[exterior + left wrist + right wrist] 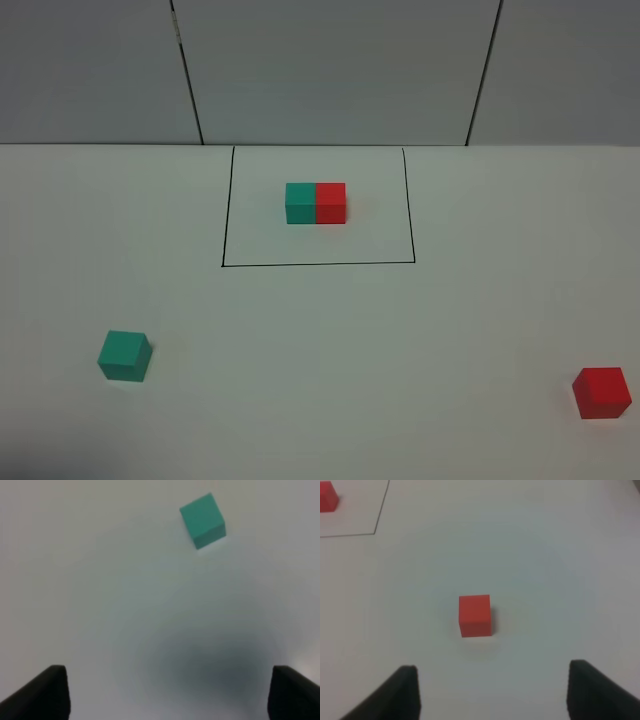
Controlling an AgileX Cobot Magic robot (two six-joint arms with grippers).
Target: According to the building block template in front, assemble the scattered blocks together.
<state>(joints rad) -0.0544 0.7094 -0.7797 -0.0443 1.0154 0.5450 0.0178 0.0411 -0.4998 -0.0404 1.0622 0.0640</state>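
Observation:
The building block template [315, 202] is a teal cube joined to a red cube, teal on the left, inside a thin black rectangle at the table's far middle. A loose teal cube [124, 356] lies at the near left and a loose red cube [602, 392] at the near right. No arm shows in the exterior high view. My left gripper [167, 692] is open above the table, the teal cube [202, 520] lying ahead of its fingers. My right gripper [492, 692] is open too, with the red cube [475, 615] ahead of it and untouched.
The white table [320, 340] meets a grey panelled wall [320, 70] at the back. The black outline [318, 264] surrounds the template. The template's red cube [327, 502] and a corner of the outline show in the right wrist view.

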